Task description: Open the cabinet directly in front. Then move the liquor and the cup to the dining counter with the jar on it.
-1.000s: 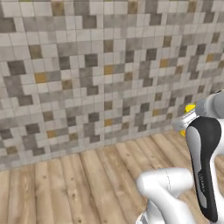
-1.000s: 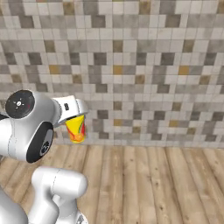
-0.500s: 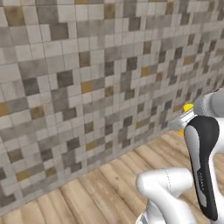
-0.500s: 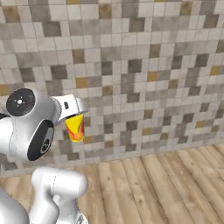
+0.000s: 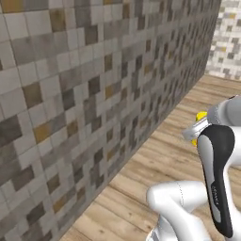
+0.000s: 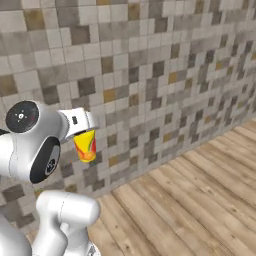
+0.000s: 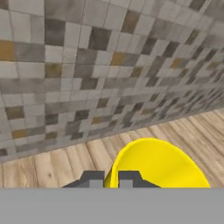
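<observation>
The gripper (image 7: pixel 111 180) seems clamped on the cup's (image 6: pixel 85 145) rim, cup hanging below it.

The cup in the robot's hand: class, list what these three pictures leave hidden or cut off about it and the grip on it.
- Left base view: most of the cup is hidden behind the arm; a yellow sliver shows.
- Right base view: the cup's top is covered by the hand; the fingers cannot be made out.
- Hand view: the cup's lower part is cut off at the bottom; its red mark is unseen, and the finger tips barely show.
</observation>
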Motion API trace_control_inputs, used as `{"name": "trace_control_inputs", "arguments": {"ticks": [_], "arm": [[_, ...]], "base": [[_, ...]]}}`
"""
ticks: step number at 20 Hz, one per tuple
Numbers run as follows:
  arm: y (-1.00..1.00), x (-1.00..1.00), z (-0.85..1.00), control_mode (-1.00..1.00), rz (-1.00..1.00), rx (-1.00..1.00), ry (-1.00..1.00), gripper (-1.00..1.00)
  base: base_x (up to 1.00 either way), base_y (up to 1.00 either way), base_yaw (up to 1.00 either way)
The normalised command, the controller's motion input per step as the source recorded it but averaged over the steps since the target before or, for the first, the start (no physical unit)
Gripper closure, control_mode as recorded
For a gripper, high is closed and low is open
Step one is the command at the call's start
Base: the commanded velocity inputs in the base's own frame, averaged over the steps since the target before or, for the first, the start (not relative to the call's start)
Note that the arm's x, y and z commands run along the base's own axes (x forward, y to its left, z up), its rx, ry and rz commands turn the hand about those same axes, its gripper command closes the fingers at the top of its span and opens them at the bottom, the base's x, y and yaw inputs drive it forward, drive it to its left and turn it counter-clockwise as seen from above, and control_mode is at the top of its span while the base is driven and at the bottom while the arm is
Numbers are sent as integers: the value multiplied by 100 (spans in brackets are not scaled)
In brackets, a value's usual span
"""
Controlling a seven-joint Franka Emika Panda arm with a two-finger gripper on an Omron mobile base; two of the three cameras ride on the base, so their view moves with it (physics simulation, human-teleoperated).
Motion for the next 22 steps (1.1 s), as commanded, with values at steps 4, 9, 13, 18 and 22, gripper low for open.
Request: {"name": "trace_control_inputs", "arguments": {"ticks": [4, 9, 13, 18, 22], "arm": [[0, 0, 0, 100, 0, 0, 0, 100], [0, 0, 0, 100, 0, 0, 0, 100], [0, 0, 0, 100, 0, 0, 0, 100], [0, 0, 0, 100, 0, 0, 0, 100], [0, 0, 0, 100, 0, 0, 0, 100]], "base": [[100, 14, -52], [100, -10, -35], [100, -53, -7], [100, -27, 0], [45, -13, 5]]}}
